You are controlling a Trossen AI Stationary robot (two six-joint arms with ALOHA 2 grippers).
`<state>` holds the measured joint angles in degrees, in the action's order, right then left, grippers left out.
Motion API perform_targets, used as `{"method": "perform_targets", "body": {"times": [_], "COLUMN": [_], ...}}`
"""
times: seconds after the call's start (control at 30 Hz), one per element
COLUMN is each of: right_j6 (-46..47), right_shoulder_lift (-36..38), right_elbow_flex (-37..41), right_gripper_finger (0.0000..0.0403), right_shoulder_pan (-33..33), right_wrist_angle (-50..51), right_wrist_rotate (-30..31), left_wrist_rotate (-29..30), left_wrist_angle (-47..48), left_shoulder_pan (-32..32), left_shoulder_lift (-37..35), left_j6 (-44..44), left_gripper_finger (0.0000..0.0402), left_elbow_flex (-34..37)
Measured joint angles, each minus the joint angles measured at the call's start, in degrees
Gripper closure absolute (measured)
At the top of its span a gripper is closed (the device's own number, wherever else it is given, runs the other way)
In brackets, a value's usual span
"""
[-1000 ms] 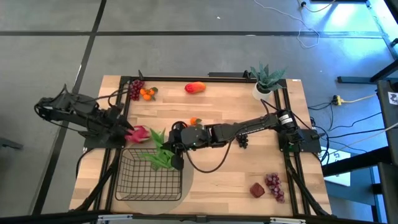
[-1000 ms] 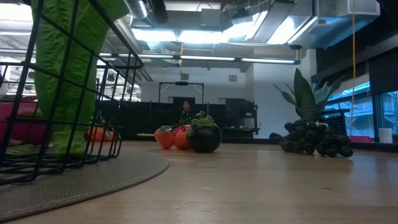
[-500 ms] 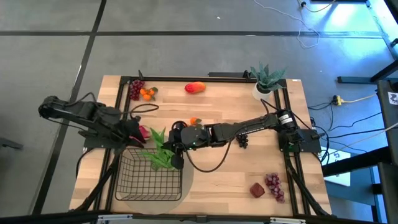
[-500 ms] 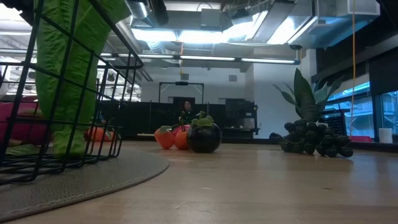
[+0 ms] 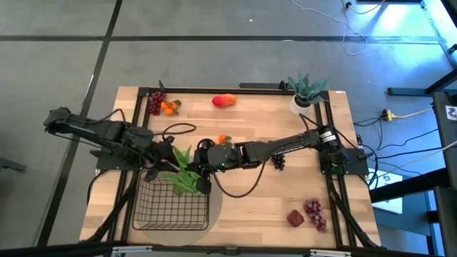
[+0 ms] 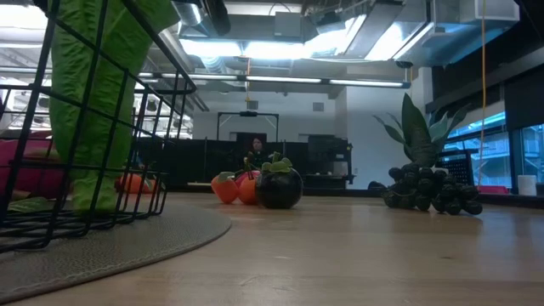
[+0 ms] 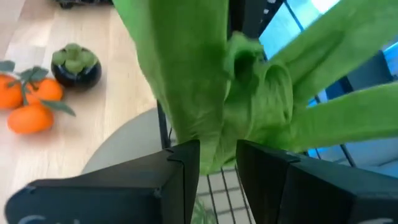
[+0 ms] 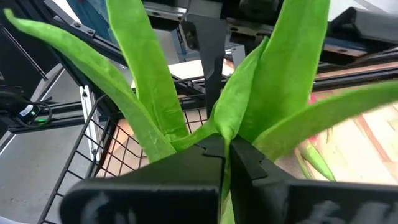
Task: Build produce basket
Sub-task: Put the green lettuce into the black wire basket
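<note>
My right gripper (image 5: pixel 203 175) is shut on a long green leafy stalk (image 5: pixel 182 171) over the far right corner of the black wire basket (image 5: pixel 171 207). The stalk hangs inside the basket (image 6: pixel 85 110). My left gripper (image 5: pixel 168 154) is at the basket's far edge, open by a narrow gap. A leaf of the stalk (image 7: pixel 214 149) stands between its fingertips; I cannot tell whether they touch it. A pink fruit (image 6: pixel 25 170) shows low behind the mesh. The left arm hides it in the high view. My right gripper pinches the stalk's upper, leafy part between its two shut fingers, coming from the table's right. The leaves fan out beyond the fingertips (image 8: pixel 143 93). The stalk hangs down into the basket, and its lower end (image 6: pixel 92 200) is close to the basket floor.
The basket stands on a round grey mat (image 5: pixel 214 203). Oranges (image 6: pixel 234 187), a dark round fruit (image 6: pixel 278 187) and dark grapes (image 5: pixel 280 163) lie mid-table. Grapes with oranges (image 5: pixel 161 104), a mango (image 5: pixel 223 101) and a potted plant (image 5: pixel 305 93) stand at the far edge. More grapes (image 5: pixel 314 212) lie near right.
My left gripper has gone toward the table's right edge, along the basket's far edge, up to the green stalk. It has passed over the pink fruit, which no longer shows in the high view.
</note>
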<state>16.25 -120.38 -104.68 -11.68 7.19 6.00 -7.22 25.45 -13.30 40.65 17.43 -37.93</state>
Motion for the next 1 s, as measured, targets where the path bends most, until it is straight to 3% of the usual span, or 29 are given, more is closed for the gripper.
{"method": "perform_targets", "body": {"times": [0.27,0.57,0.73,0.9,1.0], "right_j6": [1.08,1.35,-0.11,-1.53,-4.82], "right_shoulder_lift": [0.00,0.00,0.00,0.00,0.04], "right_elbow_flex": [0.00,-0.98,-6.11,-11.77,-14.33], "right_gripper_finger": [0.0389,0.0314,0.0273,0.0269,0.0271], "right_shoulder_pan": [0.00,0.04,0.04,0.00,-0.24], "right_wrist_angle": [0.03,0.34,6.98,16.95,17.67], "right_wrist_rotate": [-1.66,-3.12,-4.81,-5.11,-5.11], "left_wrist_rotate": [0.04,0.06,0.08,0.19,0.81], "left_wrist_angle": [-4.47,-4.59,-4.67,-6.16,-6.21], "left_shoulder_pan": [0.00,0.00,0.00,-0.01,0.00], "left_shoulder_lift": [2.70,5.72,6.54,6.63,6.63], "left_j6": [-0.06,-0.11,-0.21,-1.55,-1.57], "left_gripper_finger": [0.0308,0.0308,0.0308,0.0308,0.0308], "left_elbow_flex": [0.00,0.00,0.00,0.00,0.00]}}
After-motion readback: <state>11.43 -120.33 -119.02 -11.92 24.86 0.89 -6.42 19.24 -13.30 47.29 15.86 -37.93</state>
